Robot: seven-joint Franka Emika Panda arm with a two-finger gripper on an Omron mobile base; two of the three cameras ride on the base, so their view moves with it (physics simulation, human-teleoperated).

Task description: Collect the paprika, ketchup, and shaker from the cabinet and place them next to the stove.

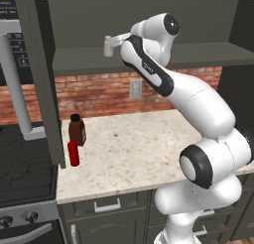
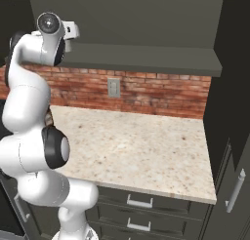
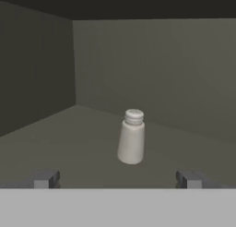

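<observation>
So the paprika [image 1: 77,131] and ketchup [image 1: 73,153] are already down on the bench [image 1: 144,149], standing just beside each other near its left edge, right next to the stove [image 1: 25,163]. That leaves the shaker [image 3: 131,137], which sits upright on the cabinet [image 1: 149,59] shelf, a little way out from the back wall and well clear of the side wall.

The tool [image 3: 117,179] is up at shelf level and pointed straight at it. Its fingers [image 3: 45,179] are spread wide apart with nothing between them, and the shaker is ahead of the tips, not inside the gap yet. It sits slightly right of centre in the hand view.

What I'd worry about from here:
- The shaker is small and light-looking with a tapered body. If one finger reaches it before the other as they close, it probably tips or skids toward the back of the shelf.
- Closing too high, on the rounded cap, seems likely to squeeze it out of the grip.
- The arm is stretched up under the cabinet top, so pulling out at an angle could clip the shelf lip or the open door [image 1: 42,79].
</observation>
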